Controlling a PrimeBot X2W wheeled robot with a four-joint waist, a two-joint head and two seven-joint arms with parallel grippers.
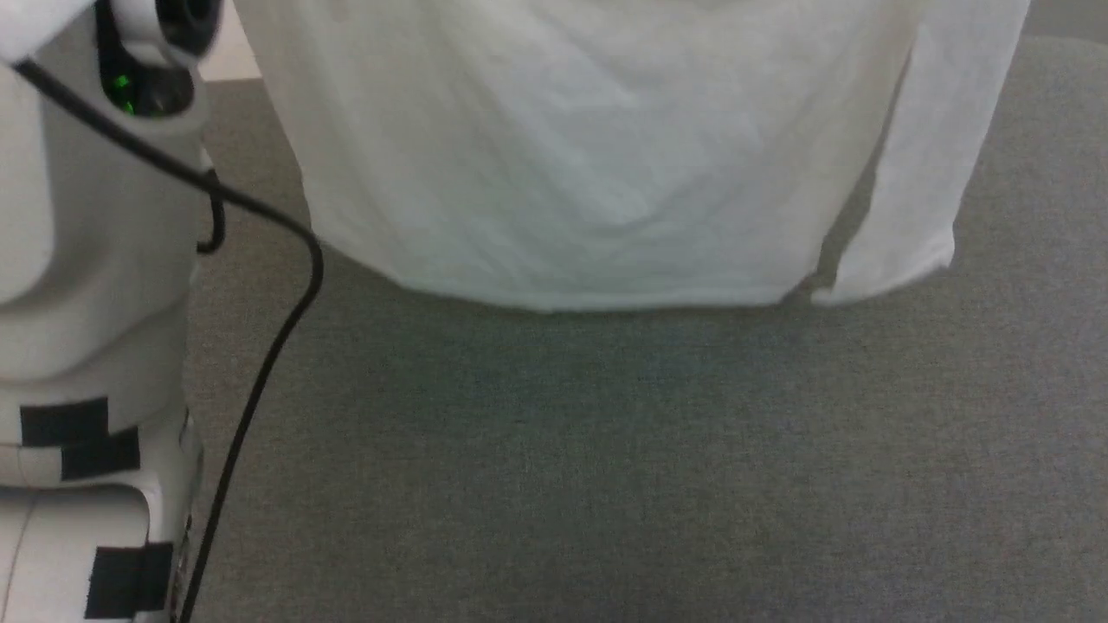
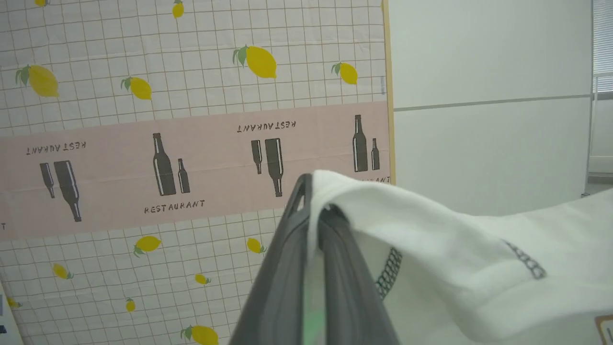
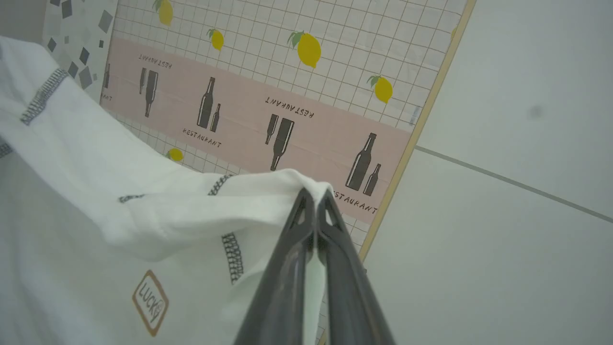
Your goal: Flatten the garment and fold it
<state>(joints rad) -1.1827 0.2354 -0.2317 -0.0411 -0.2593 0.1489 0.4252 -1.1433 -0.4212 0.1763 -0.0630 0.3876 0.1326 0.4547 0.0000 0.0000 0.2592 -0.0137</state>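
One garment point(image 1: 589, 156), white, lifted by two pinched spots on its upper part; hangs as a broad sheet above the far part of one grey surface point(image 1: 606, 484), hem level and straight, one sleeve point(image 1: 909, 173) dangling just beside the body on the right. Hem touching the surface or just clear of it: cannot tell. Two grippers. Left gripper point(image 2: 313, 191): dark fingers pressed together on a fold of the cloth, fabric draping off to one side with grey-and-white stitching point(image 2: 389, 270) running along a seam. Right gripper point(image 3: 315, 194): fingers likewise pressed together, nipping a bunched bit of cloth at the very tips, with one brown-bordered "LUCKY" patch point(image 3: 150, 303) on the fabric below. Both raised, fingers aimed at one patterned sheet point(image 2: 143, 96) of lemons, bottles and "RESTAURANT" lettering, next to one plain white wall point(image 2: 479, 72). One pale left arm point(image 1: 86, 260) upright at the near left corner of the surface, one black cable point(image 1: 260, 381) looping down beside it. Grey surface near of the hem bare.
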